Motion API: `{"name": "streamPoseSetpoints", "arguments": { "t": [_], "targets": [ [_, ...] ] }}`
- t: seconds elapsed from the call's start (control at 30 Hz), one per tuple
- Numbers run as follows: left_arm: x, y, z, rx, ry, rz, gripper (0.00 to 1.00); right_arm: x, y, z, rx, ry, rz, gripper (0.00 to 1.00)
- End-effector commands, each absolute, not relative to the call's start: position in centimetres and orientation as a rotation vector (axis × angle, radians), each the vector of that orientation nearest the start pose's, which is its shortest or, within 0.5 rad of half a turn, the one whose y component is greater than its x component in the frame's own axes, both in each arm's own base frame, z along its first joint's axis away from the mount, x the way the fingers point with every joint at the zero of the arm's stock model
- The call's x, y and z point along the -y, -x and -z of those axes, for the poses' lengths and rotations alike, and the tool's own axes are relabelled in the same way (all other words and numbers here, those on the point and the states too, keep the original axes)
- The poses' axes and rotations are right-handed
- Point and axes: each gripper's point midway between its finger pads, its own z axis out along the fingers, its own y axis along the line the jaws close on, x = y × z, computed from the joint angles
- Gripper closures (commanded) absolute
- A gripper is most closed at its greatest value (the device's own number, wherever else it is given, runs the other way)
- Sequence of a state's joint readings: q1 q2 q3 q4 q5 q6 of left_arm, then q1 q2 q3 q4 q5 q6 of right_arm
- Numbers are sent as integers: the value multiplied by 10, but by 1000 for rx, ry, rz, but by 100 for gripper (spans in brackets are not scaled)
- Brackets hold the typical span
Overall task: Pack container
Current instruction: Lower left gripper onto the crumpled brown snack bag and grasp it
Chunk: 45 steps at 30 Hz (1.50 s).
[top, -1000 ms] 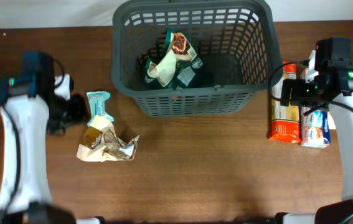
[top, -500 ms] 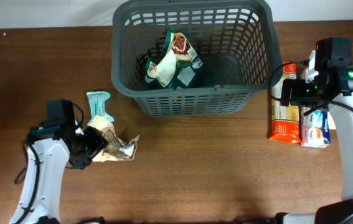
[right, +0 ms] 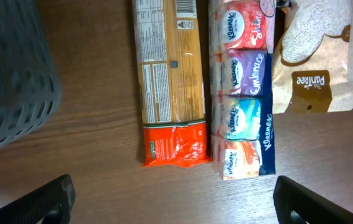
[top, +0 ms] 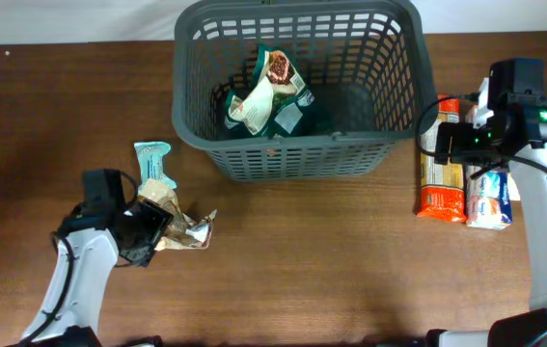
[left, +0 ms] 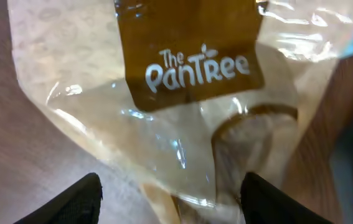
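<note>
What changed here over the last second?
The left gripper swung from beside the blue packet down to the tan packet, jaws open around it, nothing gripped yet. The right arm and the basket stayed put.

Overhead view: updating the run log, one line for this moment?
left gripper open over Pantree packet | right gripper open above pasta pack | container partly filled

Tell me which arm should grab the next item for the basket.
Left. The left gripper is open astride the Pantree packet; the right gripper hangs open well above the spaghetti pack.
</note>
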<state>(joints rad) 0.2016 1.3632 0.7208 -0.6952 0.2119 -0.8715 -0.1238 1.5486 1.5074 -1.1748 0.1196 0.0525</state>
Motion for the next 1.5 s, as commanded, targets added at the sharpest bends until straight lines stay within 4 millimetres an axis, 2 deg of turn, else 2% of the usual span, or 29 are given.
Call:
{"name": "streamPoseSetpoints", "arguments": {
  "t": [0.0, 0.27, 0.3, 0.33, 0.4, 0.47, 0.5, 0.57, 0.63, 0.67, 0.77, 0.83, 0.87, 1.03, 1.2, 1.33, 1.47],
  "targets": [
    [-14, -254, -28, -2514, 1580, 435, 34, 67, -344, -203, -2754, -288, 207, 1],
    [-15, -257, -1, -2528, 1617, 426, 35, 67, -344, -203, -2754, -288, 206, 1],
    [-14, -256, 3, -2538, 1628, 425, 38, 67, -344, -203, -2754, -288, 206, 1],
    [-13, -254, 9, -2557, 1643, 426, 46, 67, -344, -203, -2754, -288, 207, 1],
    [-12, -253, 15, -2573, 1658, 418, 51, 67, -344, -203, -2754, -288, 207, 1],
    [-11, -253, 19, -2580, 1663, 420, 61, 67, -344, -203, -2754, -288, 206, 1],
    [-10, -255, 21, -2578, 1659, 439, 70, 67, -344, -203, -2754, -288, 206, 1],
    [-9, -259, 20, -2571, 1650, 460, 72, 67, -344, -203, -2754, -288, 206, 1],
    [-7, -264, 18, -2559, 1634, 492, 63, 67, -344, -203, -2754, -288, 207, 1],
    [-7, -266, 18, -2554, 1629, 500, 64, 67, -344, -203, -2754, -288, 207, 1],
    [-6, -268, 17, -2551, 1623, 519, 79, 67, -344, -203, -2754, -288, 207, 1],
    [-5, -269, 16, -2549, 1621, 530, 94, 67, -344, -203, -2754, -288, 206, 1],
    [-5, -269, 16, -2549, 1621, 530, 98, 67, -344, -203, -2754, -288, 207, 1],
    [-2, -270, 15, -2550, 1616, 561, 98, 67, -344, -203, -2754, -288, 206, 1],
    [5, -286, 3, -2539, 1486, 667, 98, 67, -344, -203, -2754, -288, 207, 1],
    [-3, -301, -27, -2487, 1313, 671, 98, 67, -344, -203, -2754, -288, 206, 1],
    [-14, -307, -59, -2396, 1242, 672, 98, 67, -344, -203, -2754, -288, 206, 1]
  ]
}}
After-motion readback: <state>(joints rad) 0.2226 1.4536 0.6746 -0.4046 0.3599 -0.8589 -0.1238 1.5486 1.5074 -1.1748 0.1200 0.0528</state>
